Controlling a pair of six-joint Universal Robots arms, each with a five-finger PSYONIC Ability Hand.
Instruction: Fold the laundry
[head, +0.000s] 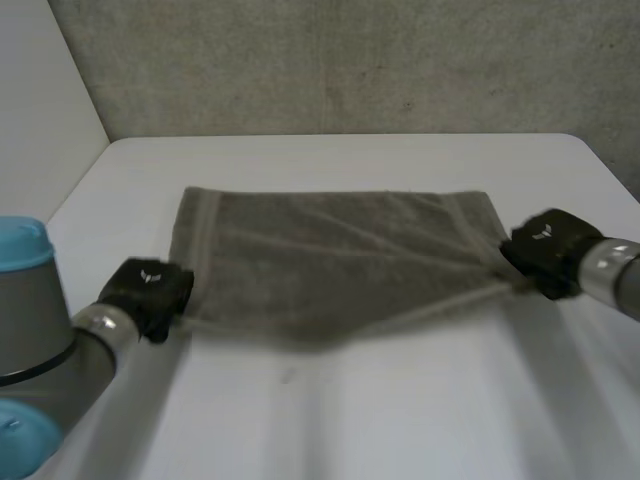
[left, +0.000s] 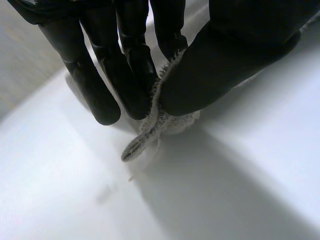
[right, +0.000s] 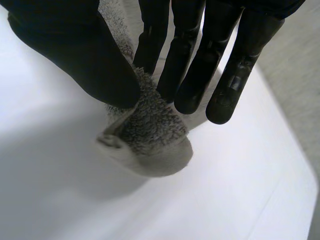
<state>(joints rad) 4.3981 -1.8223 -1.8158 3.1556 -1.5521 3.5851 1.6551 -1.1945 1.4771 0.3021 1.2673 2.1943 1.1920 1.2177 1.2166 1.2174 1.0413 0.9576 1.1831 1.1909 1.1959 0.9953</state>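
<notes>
The left hand (head: 148, 288) is closed on the near left corner of the grey-brown towel (head: 330, 260); in the left wrist view its thumb presses the hemmed edge against straight fingers (left: 132, 75), and a short tip of cloth sticks out past them above the white desk (head: 400, 400). The right hand (head: 545, 250) pinches the near right corner the same way, with a small folded wad of terry caught between its thumb and fingers (right: 175, 65). The towel is spread across the middle of the desk, its near edge sagging between the two hands and its far edge lying flat
</notes>
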